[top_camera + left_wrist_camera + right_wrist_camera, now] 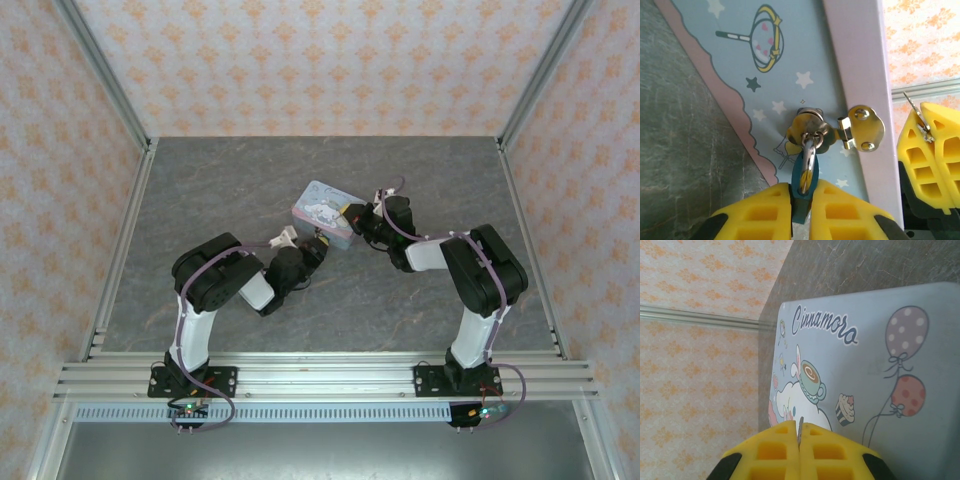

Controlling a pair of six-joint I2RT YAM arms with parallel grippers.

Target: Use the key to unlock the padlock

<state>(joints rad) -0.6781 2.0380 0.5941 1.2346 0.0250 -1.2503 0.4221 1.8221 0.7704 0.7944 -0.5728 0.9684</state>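
"Cinnamoro" in dark script on the tin lid (855,370)

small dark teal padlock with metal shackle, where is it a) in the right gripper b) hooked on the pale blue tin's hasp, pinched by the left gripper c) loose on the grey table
b: the padlock hangs from the tin's hasp, left gripper shut on it

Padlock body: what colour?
The padlock is dark teal-blue; best in the left wrist view, held by the left hand.
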